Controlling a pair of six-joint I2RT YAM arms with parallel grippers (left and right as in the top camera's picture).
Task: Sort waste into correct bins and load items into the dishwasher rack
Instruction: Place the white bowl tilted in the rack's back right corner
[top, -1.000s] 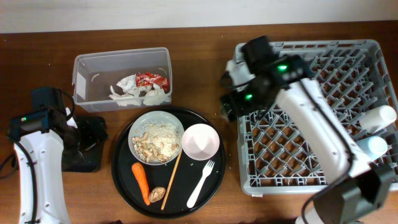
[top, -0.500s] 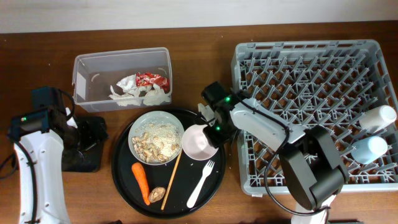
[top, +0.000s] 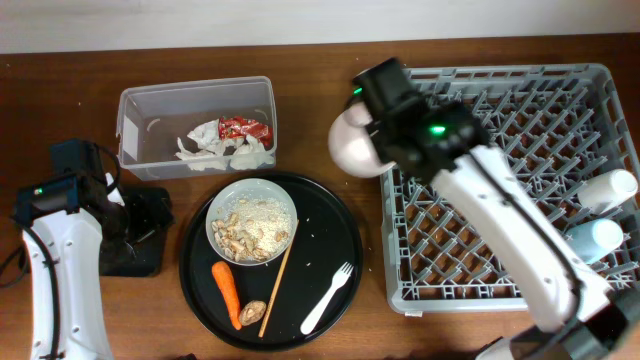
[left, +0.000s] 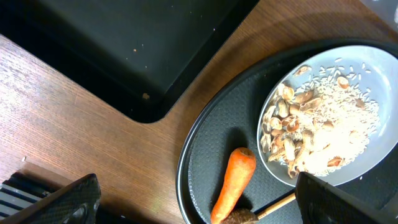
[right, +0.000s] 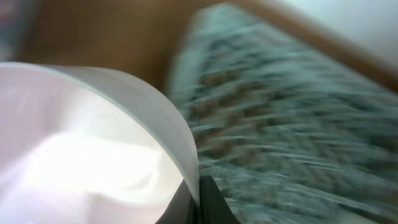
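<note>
My right gripper (top: 368, 138) is shut on the rim of the small pinkish-white bowl (top: 350, 148), holding it in the air at the left edge of the grey dishwasher rack (top: 500, 72). In the blurred right wrist view, the fingers (right: 205, 202) pinch the bowl's wall (right: 93, 143). The wide pale bowl (top: 252, 220) of grainy food, the carrot (top: 227, 292), the wooden stick (top: 277, 288) and the white fork (top: 325, 296) lie on the round black tray (top: 350, 245). My left gripper (left: 196, 190) hangs open to the left of the carrot (left: 235, 183).
The clear tub (top: 150, 110) holds white napkins (top: 215, 150) and a red wrapper (top: 243, 127). The shallow black tray (top: 135, 262) lies under my left arm. Two white cups (top: 610, 188) lie at the rack's right side. A brown lump (top: 253, 312) sits by the carrot.
My right gripper came down to the small bowl on the round tray, shut on its rim and lifted it up to the rack's left edge. The left arm has not moved.
</note>
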